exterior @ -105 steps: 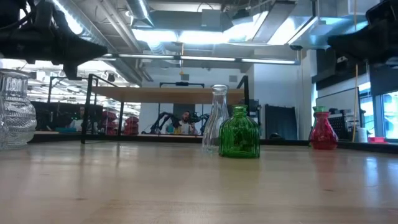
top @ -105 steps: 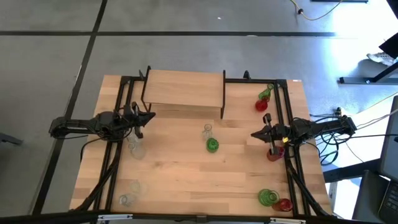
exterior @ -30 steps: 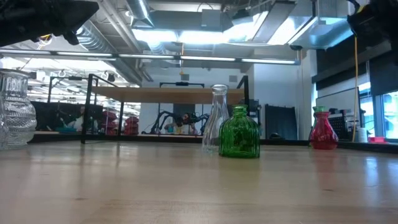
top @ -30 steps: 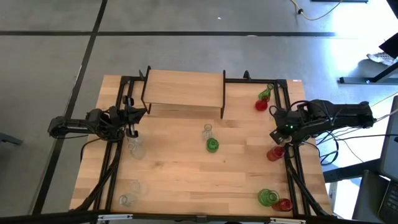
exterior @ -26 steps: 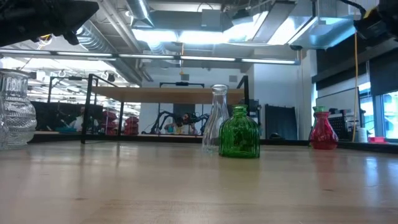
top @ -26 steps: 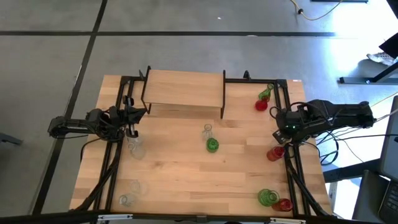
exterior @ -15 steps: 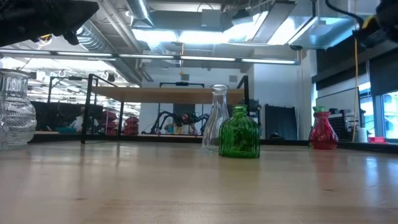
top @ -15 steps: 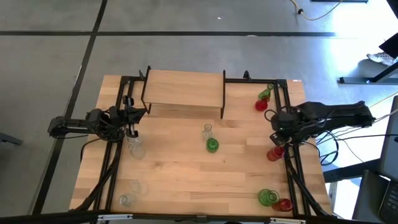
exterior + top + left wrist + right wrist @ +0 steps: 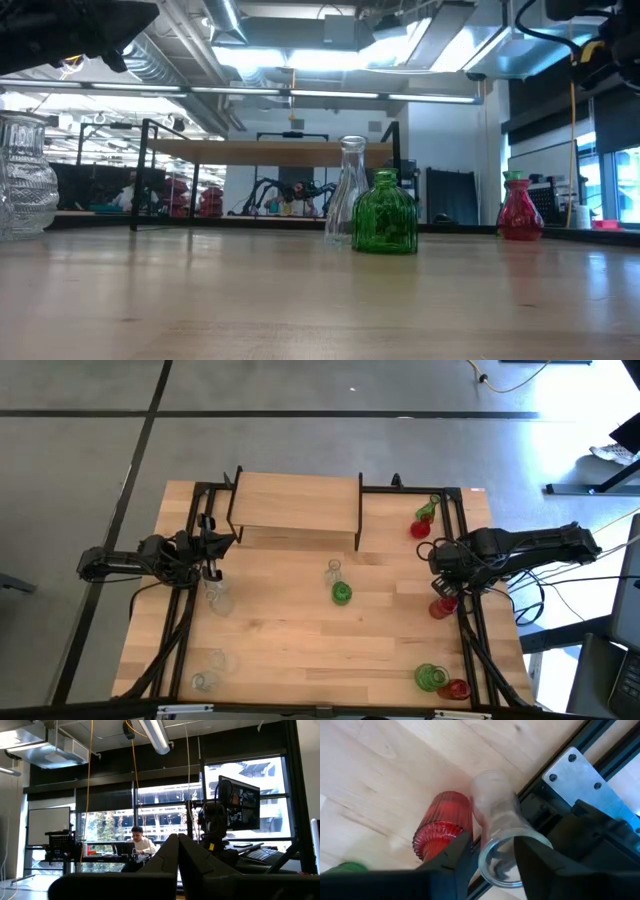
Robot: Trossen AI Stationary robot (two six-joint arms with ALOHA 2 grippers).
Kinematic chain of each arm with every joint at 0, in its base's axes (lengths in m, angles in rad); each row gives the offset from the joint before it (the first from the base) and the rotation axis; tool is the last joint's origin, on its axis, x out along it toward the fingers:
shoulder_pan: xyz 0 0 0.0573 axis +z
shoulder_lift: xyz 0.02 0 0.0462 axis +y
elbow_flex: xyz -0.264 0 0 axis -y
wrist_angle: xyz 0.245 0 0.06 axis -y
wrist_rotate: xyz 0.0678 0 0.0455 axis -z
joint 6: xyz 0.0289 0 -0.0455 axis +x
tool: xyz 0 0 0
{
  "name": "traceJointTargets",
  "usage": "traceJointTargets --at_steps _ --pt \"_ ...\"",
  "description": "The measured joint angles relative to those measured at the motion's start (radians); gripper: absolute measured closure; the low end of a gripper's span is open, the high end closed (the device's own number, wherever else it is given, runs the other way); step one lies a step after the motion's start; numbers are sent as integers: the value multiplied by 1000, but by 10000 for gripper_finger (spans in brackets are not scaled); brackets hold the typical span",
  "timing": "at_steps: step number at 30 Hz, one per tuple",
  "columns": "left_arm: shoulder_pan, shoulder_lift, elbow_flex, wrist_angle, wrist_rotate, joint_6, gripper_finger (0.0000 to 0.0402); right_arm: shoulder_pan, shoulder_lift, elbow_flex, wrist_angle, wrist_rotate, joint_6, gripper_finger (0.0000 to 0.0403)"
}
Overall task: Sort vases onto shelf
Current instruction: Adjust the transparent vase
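My right gripper [image 9: 440,565] hangs at the table's right edge, pointing down over a clear vase beside a red vase [image 9: 440,606] that stands upright on the table. In the right wrist view my right gripper [image 9: 492,840] is open, a finger on either side of the clear vase's rim; I cannot tell whether they touch it. My left gripper [image 9: 215,550] waits shut, level above the table's left side, near a clear vase [image 9: 215,596]. The shelf [image 9: 295,503] stands at the far edge with nothing on its top. A clear vase [image 9: 333,571] and a green vase [image 9: 342,593] stand mid-table.
A red vase [image 9: 420,528] and a green vase [image 9: 428,510] stand at the far right. A green one [image 9: 431,678] and a red one [image 9: 457,688] stand at the near right corner, two clear ones [image 9: 210,670] at the near left. Black frame rails [image 9: 470,630] run along both sides.
My right arm has pulled back, and its gripper has shifted down and toward the table's right, staying near the red vase. My left gripper has risen, and all the vases have kept still.
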Motion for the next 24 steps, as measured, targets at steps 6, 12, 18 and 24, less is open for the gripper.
traceJointTargets --at_steps 6,12,18,24 --pt "0 0 0 0 0 2 401 0 9 0 17 -2 -73 352" --pt "0 0 0 0 0 3 401 0 9 2 21 -3 -174 397" --pt "0 0 0 0 0 3 401 0 30 37 87 -3 -200 396" --pt "0 0 0 3 0 11 401 0 119 57 224 -11 -281 398"
